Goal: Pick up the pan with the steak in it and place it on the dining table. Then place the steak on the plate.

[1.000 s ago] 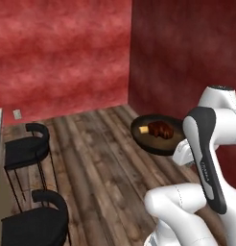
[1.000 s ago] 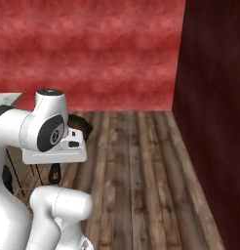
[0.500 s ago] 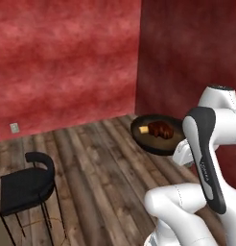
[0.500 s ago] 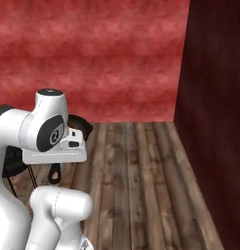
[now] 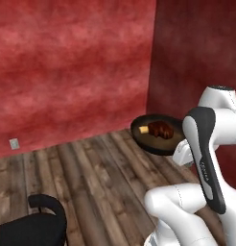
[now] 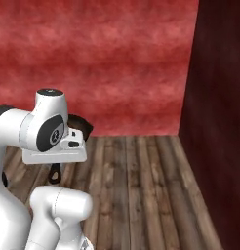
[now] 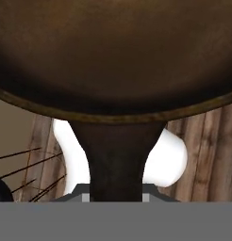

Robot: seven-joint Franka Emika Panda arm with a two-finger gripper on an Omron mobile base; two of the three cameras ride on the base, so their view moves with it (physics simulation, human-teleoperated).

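- The round black cast-iron pan (image 5: 157, 136) hangs in the air above the wooden plank floor (image 5: 96, 178), near the corner where two red walls (image 5: 72, 67) meet.
- In the left base view, the pan sits level just left of the white arm's upper link (image 5: 208, 158), which hides the pan's right edge.
- Inside the pan lies the small dark reddish-brown steak (image 5: 160, 129), roughly at the middle of the pan's floor.
- A small yellow chunk (image 5: 144, 129) lies just beside the steak, on its left in that view.
- In the hand view, the pan's inside (image 7: 116, 56) spans the upper part, and its short straight handle (image 7: 117, 162) runs down from the rim to the gripper (image 7: 114, 196).
- The jaws are drawn in narrow, clenched on either side of the handle's end, so the gripper is grasping the pan by its handle.
- In the right base view, a dark edge of the pan (image 6: 79, 123) shows behind the arm's white wrist housing.
- A black chair (image 5: 36, 226) stands on the floor at the lower left of the left base view, well apart from the pan.
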